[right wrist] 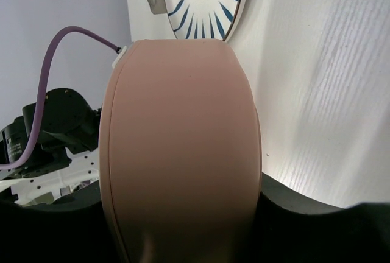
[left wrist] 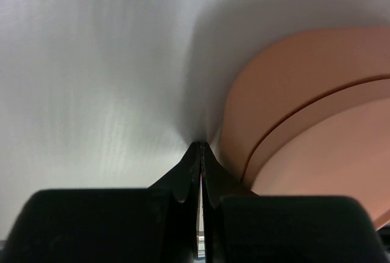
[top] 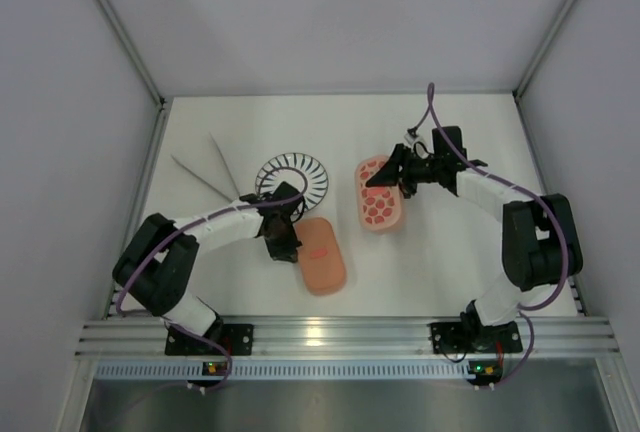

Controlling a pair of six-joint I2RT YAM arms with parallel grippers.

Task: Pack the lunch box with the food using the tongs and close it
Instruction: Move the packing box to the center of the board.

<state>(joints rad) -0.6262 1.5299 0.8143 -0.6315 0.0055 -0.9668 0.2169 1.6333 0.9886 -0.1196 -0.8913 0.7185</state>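
The lunch box is in two salmon-pink parts. A red-spotted part [top: 379, 195] lies right of centre, and my right gripper [top: 396, 180] is shut on its far end. In the right wrist view its plain pink side [right wrist: 183, 153] fills the space between the gripper's [right wrist: 183, 220] fingers. The other part [top: 322, 255], with a small red mark, lies near the front. My left gripper [top: 282, 249] is shut and empty, its tips [left wrist: 200, 147] at the table just left of this part's rounded end [left wrist: 304, 98]. The tongs [top: 210, 174] lie at back left. No food shows.
A round white plate with dark radial stripes [top: 293, 180] sits between the tongs and the spotted part, just beyond my left wrist; its rim [right wrist: 204, 1] also shows past the held box. Grey walls close in the table on three sides.
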